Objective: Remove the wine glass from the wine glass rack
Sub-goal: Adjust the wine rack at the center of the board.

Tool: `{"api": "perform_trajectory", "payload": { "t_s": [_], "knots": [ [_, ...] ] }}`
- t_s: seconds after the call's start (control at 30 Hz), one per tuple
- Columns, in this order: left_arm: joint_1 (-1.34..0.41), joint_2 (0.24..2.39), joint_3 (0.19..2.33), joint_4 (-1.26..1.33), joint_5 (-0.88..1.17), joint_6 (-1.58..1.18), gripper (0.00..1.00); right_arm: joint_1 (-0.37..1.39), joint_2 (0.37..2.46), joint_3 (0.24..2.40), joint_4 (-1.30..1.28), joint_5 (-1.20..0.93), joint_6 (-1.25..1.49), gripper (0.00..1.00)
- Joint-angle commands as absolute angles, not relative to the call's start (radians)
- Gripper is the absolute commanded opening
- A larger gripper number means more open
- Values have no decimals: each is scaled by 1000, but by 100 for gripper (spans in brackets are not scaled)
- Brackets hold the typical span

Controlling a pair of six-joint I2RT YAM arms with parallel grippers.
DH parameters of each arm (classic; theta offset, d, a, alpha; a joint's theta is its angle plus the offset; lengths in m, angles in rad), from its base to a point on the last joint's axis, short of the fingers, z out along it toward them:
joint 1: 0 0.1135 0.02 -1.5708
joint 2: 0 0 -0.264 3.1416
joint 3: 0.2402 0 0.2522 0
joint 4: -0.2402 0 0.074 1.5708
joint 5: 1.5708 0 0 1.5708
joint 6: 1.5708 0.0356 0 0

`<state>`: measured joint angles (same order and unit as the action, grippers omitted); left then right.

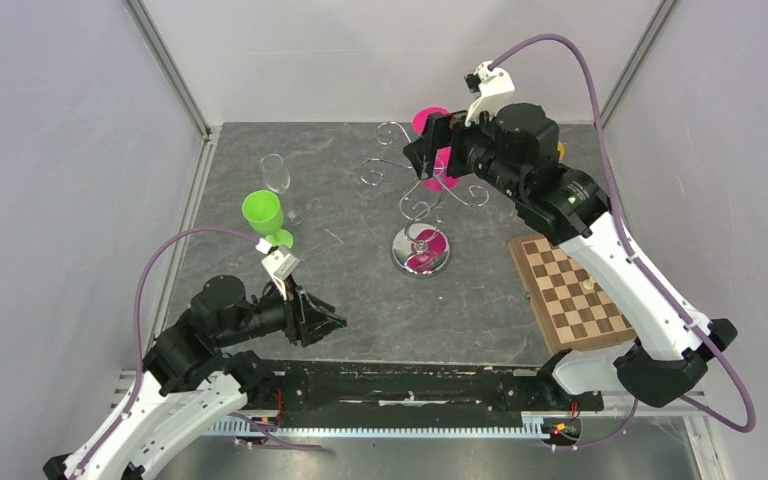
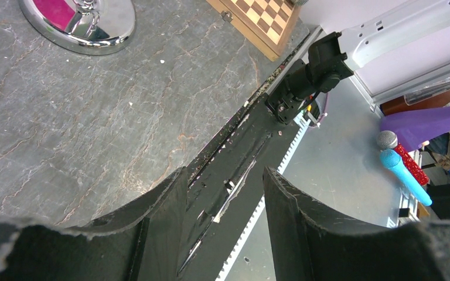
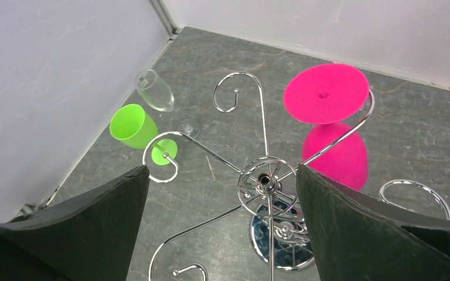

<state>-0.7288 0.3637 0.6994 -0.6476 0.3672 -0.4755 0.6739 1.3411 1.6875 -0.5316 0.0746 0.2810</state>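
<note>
So the job is not done yet: the pink wine glass [image 3: 326, 93] hangs upside down on the shiny chrome wire rack [image 3: 268, 181], upper middle of the top view, with the right gripper [image 3: 222, 172] wide open just above and the left gripper [image 2: 224, 175] part open, both empty

1. No text, brand, number or sign can be read in any of the three views
2. The small white tag [image 1: 280, 263] by the left wrist may carry print, but it is too small to make out
</note>
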Motion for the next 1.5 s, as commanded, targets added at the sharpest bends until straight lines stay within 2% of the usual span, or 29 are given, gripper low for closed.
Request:
{"api": "perform_trajectory", "payload": {
  "t_s": [0.0, 0.33, 1.03, 1.2, 1.47],
  "knots": [
    [-729, 356, 701, -607, 360, -496, 57, 721, 1346, 1655, -477, 264, 309, 98],
    [-730, 352, 701, -607, 367, -496, 57, 794, 1353, 1566, -426, 455, 333, 96],
    [-729, 341, 701, -603, 384, -492, 57, 853, 1427, 1594, -401, 609, 287, 55],
    [-730, 337, 700, -603, 384, -492, 57, 858, 1425, 1585, -392, 628, 277, 41],
    [-730, 335, 700, -603, 384, -492, 57, 862, 1414, 1568, -376, 634, 246, 30]
  ]
}}
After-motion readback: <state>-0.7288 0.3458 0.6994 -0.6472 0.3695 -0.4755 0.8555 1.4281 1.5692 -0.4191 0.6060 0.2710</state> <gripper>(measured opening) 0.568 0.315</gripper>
